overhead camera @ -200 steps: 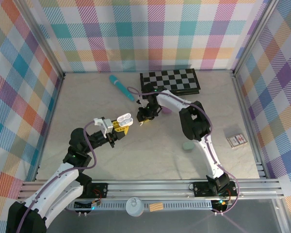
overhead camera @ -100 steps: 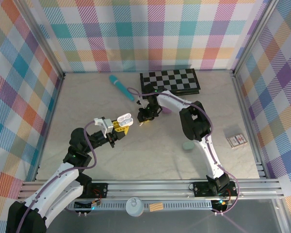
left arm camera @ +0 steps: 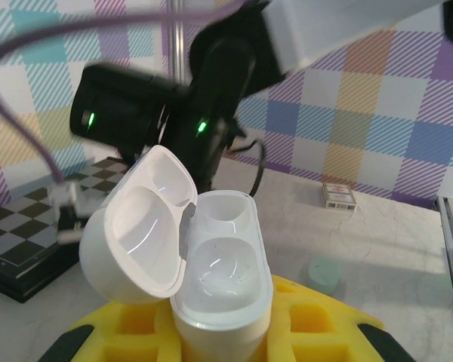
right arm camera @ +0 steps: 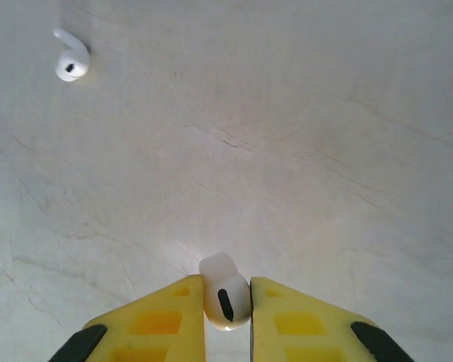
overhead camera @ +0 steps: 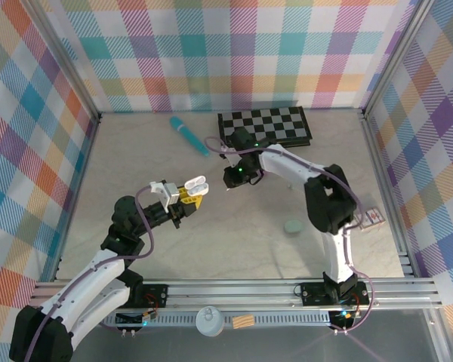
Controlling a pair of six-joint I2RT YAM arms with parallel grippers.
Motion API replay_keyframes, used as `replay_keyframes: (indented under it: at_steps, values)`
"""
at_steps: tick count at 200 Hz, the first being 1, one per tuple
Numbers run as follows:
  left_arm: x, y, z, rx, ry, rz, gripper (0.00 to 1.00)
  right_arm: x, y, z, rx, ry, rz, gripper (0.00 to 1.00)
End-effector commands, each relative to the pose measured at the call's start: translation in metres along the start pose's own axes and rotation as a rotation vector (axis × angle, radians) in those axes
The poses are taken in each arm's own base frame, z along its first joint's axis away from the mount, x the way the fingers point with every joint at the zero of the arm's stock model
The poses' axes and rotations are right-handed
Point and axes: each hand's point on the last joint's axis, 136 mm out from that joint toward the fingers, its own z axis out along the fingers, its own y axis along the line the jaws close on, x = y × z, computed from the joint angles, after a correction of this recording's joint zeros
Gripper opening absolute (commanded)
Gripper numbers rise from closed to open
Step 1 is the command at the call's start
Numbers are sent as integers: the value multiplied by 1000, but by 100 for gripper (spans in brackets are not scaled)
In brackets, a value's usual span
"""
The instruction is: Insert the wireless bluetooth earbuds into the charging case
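Above the pale table [overhead camera: 136, 173], the left tool [overhead camera: 189, 192] clasps the open charging case [left arm camera: 225, 280]; the right tool [right arm camera: 226, 320] pinches one earbud [right arm camera: 224, 296].

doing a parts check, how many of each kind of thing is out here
earbuds: 2 (held earbud in the right tool, loose earbud)
open white charging case: 1
pale green disc: 1
teal stick: 1
checkerboard: 1
card box: 1
total: 7

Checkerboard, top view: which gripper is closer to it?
Right. The right gripper, pinching an earbud, sits a short way off the near-left corner of the checkerboard. The left gripper, holding the open charging case, is farther toward the bases and left.
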Motion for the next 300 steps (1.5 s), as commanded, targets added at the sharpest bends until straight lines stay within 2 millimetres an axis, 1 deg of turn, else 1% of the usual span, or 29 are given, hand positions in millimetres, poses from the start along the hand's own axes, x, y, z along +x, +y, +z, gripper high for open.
replay_keyframes:
  at_steps: [1,11,26,50,67,94,116,132,167,181,205,238,287,300]
  values:
    - [-5,-1,4,14,-5,-3,6,-14,-3,-40,116,-131,-143,17]
    - [-3,0,5,14,1,-5,6,-14,1,-55,143,-171,-193,18]
    - [-1,0,7,20,10,-9,6,-14,10,-76,184,-226,-317,18]
    - [3,0,10,32,31,-19,6,-14,24,-108,234,-273,-431,18]
    - [7,0,13,47,51,-25,6,-15,39,-129,258,-311,-523,18]
    - [11,-2,18,76,72,-36,6,-17,73,-159,257,-386,-659,18]
    - [11,-3,21,87,75,-42,6,-18,95,-180,254,-442,-737,18]
    - [10,-3,22,90,75,-48,6,-17,108,-190,249,-470,-789,18]
    - [9,-6,23,113,80,-70,6,-11,140,-200,210,-519,-900,18]
    - [7,-7,23,122,75,-77,6,-7,151,-201,191,-525,-941,18]
    - [2,-11,23,143,70,-84,6,-3,162,-198,169,-524,-997,18]
    - [2,-16,23,176,75,-94,6,-1,169,-192,160,-512,-1042,18]
    - [-2,-18,22,184,69,-89,6,-3,161,-179,207,-473,-1073,17]
    - [-2,-17,22,178,67,-88,6,-2,161,-178,207,-471,-1075,17]
